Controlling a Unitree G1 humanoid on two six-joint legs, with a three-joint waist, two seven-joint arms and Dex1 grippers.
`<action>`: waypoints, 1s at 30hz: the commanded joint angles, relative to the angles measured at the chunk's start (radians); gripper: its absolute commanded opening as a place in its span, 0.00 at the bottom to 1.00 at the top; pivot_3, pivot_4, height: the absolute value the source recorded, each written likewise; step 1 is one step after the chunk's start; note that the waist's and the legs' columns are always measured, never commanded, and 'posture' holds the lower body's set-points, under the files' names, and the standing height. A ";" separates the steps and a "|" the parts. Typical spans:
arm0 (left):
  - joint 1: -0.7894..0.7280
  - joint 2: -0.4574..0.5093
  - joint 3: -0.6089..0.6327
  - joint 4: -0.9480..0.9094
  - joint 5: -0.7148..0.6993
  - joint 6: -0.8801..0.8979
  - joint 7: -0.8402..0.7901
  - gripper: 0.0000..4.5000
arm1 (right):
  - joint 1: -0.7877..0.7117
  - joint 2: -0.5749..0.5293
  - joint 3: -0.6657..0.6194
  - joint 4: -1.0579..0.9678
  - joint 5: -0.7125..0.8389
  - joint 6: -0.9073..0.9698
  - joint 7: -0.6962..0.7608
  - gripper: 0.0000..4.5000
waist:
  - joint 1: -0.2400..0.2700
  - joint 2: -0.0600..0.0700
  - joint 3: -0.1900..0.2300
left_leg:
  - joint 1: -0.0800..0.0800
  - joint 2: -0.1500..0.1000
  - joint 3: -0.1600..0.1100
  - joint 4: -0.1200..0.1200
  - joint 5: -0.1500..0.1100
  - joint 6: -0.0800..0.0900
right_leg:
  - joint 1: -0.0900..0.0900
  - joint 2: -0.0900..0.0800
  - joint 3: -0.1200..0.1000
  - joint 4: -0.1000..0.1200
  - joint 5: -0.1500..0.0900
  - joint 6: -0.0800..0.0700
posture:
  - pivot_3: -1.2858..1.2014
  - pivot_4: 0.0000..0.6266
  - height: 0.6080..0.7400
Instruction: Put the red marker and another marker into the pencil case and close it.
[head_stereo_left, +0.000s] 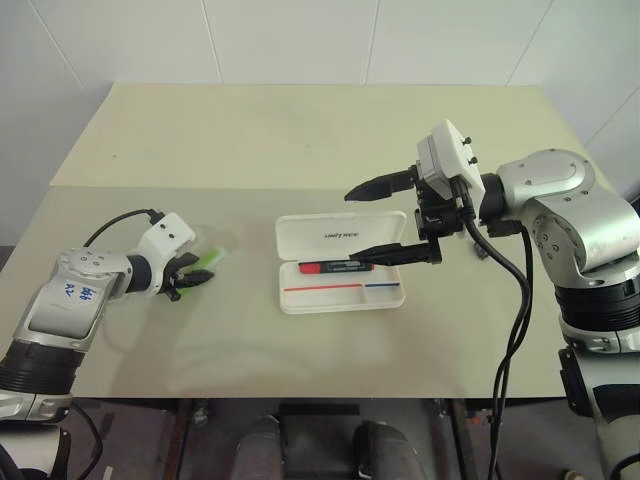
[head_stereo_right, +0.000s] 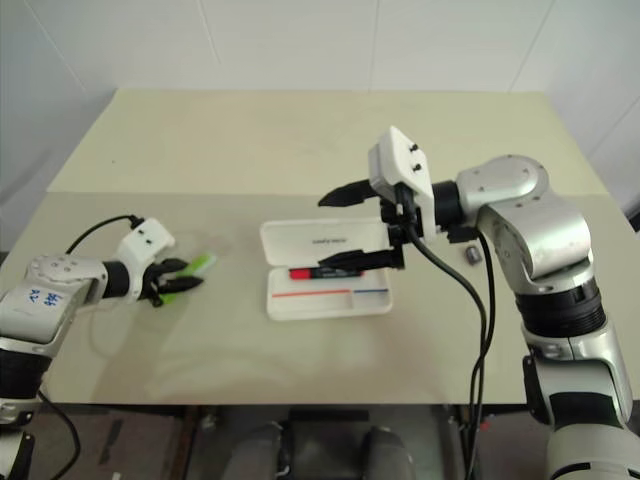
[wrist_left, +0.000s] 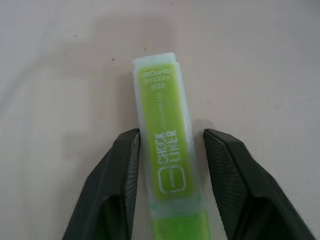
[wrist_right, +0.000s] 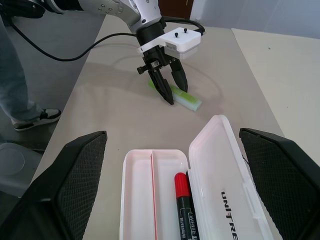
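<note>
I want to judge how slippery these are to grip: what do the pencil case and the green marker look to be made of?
The pencil case looks like hard white plastic with a smooth, slightly glossy finish: thin moulded walls, rounded corners, printed lettering on the lid. The green marker seems to be translucent lime plastic with a clear cap end and printed white text. Both are probably fairly slick.

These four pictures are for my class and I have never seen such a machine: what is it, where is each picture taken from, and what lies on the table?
It is a two-armed robot. Two pictures look down from its head; the other two come from cameras on its wrists. On the beige table lies an open white plastic pencil case with a short red-and-black marker inside. The left pincer straddles a stubby lime-green marker, fingers either side, not yet clearly gripping. The right pincer hangs open above the case, holding nothing.
</note>
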 joint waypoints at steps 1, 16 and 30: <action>0.007 0.020 0.043 -0.002 -0.007 0.016 -0.009 0.24 | 0.003 -0.022 -0.014 -0.024 -0.003 -0.019 -0.004 1.00 | -0.001 0.000 0.000 | 0.000 0.000 0.000 0.000 0.000 0.000 | 0.000 0.000 0.000 0.000 0.000 0.000 | 0.52 0.24 1.00; -0.004 0.155 0.300 -0.318 -0.273 0.049 -0.213 0.24 | 0.078 -0.066 -0.061 -0.050 0.049 -0.042 0.029 1.00 | -0.024 -0.005 0.003 | -0.004 0.000 0.001 -0.002 0.000 0.000 | -0.003 0.000 0.001 -0.003 0.000 0.000 | 0.52 0.24 1.00; -0.147 0.111 0.143 -0.484 -0.436 0.078 -0.255 0.24 | 0.161 -0.129 -0.113 -0.100 0.070 -0.053 0.019 1.00 | -0.023 -0.005 0.003 | -0.003 0.000 0.001 -0.001 -0.001 0.000 | -0.003 0.001 0.002 -0.003 0.000 0.000 | 0.52 0.24 1.00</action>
